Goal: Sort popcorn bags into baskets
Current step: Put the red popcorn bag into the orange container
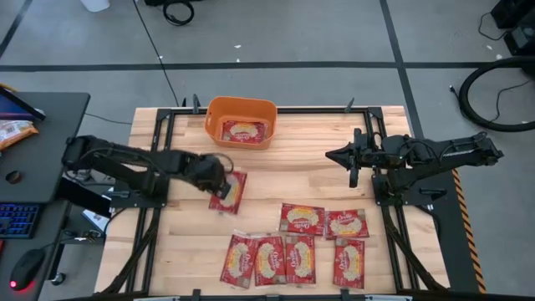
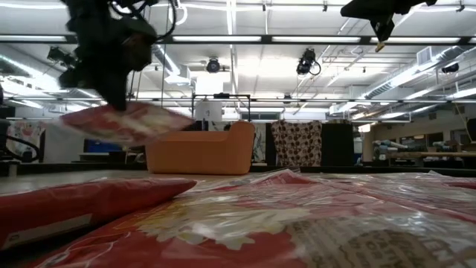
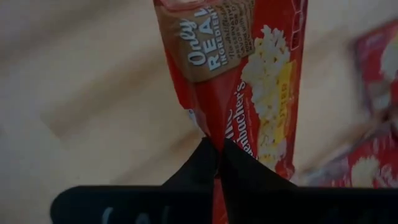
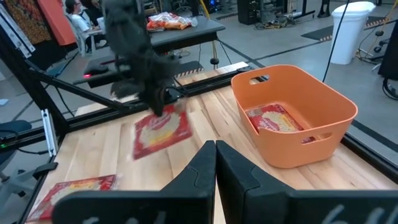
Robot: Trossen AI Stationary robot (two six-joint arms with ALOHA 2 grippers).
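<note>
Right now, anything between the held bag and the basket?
Nothing: high view shows bare tabletop between the bag in the left end effector and the orange basket.

The pale wooden counter (image 1: 292, 176) carries the orange basket (image 1: 242, 121) at its far edge, near the middle. Six popcorn bags (image 1: 302, 219) lie flat on the near half: two side by side, and four in a row closer to the near edge, some apparently overlapping at their edges, though that is hard to judge.
</note>
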